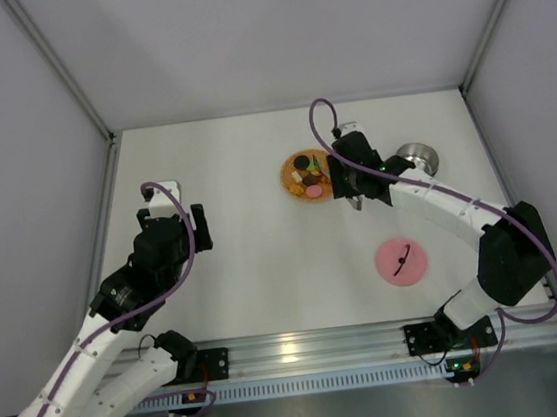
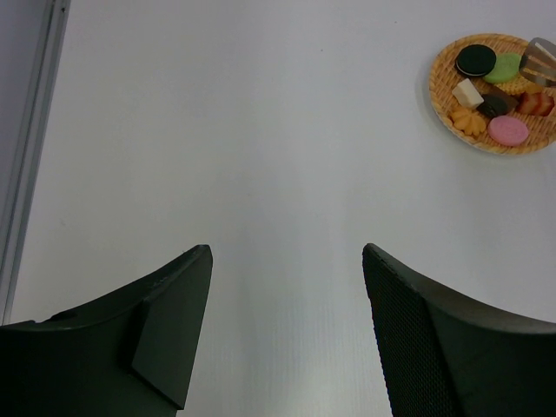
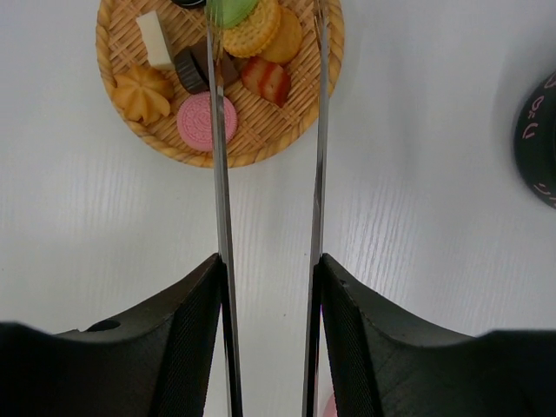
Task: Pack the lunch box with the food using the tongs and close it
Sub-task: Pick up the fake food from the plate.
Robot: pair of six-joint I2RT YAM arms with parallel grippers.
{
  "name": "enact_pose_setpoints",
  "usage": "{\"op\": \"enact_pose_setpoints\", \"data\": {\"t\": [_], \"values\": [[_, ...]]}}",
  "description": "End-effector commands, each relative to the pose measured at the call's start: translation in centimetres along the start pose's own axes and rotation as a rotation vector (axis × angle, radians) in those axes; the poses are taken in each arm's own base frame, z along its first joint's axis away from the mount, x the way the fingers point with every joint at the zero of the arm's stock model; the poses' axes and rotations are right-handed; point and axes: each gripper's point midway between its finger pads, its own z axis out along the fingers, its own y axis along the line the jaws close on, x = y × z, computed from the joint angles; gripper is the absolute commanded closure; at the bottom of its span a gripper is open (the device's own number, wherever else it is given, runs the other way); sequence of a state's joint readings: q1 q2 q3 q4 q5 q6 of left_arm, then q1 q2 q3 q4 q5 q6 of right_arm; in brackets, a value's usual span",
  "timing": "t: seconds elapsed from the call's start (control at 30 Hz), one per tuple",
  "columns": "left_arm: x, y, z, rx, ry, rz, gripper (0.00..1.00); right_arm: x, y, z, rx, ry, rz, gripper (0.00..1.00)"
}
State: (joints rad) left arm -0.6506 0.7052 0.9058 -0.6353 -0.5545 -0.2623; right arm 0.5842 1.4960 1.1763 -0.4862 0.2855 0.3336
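A: Where was everything?
B: The left end effector [image 2: 287, 295] hung spread wide over the counter's [image 1: 234, 173] left side. The right end effector [image 3: 269, 287] pinched the tongs [image 3: 317, 174], tips over the food [image 3: 207, 122] at mid-counter. The lunch box [image 1: 419, 159] stood nearer the right edge.
A: Risk?
B: A slack squeeze could let a round piece slip mid-carry.

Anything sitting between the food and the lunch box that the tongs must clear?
Nothing loose between food and lunch box; only the right arm spans it. The pink lid lies nearer, off that line.

The tongs [image 3: 222, 217] are silver, the food [image 3: 195, 122] pink, green, brown, the mat [image 3: 261, 135] woven tan.
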Motion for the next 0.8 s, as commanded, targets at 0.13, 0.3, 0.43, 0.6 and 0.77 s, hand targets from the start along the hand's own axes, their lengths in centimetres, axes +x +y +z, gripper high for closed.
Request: {"op": "enact_pose_setpoints", "data": {"t": [0.13, 0.3, 0.43, 0.6, 0.77], "values": [[-0.4, -0.4, 0.3, 0.010, -0.018, -0.006, 0.25, -2.3, 0.5, 0.8, -0.067, -0.038, 0.058, 0.53], [-0.4, -0.4, 0.3, 0.010, -0.018, -0.006, 0.25, -1.8, 0.8, 1.9, -0.098, -0.013, 0.066, 0.54], [-0.4, -0.4, 0.4, 0.010, -0.017, -0.006, 0.25, -1.6, 0.9, 2.5, -0.111, 0.002, 0.074, 0.54], [-0.3, -0.4, 0.4, 0.009, -0.016, -0.003, 0.25, -1.5, 1.0, 2.8, -0.129, 0.008, 0.088, 0.58], [-0.4, -0.4, 0.4, 0.011, -0.016, -0.004, 0.25, -1.4, 1.1, 2.8, -0.146, 0.014, 0.099, 0.64]]}}
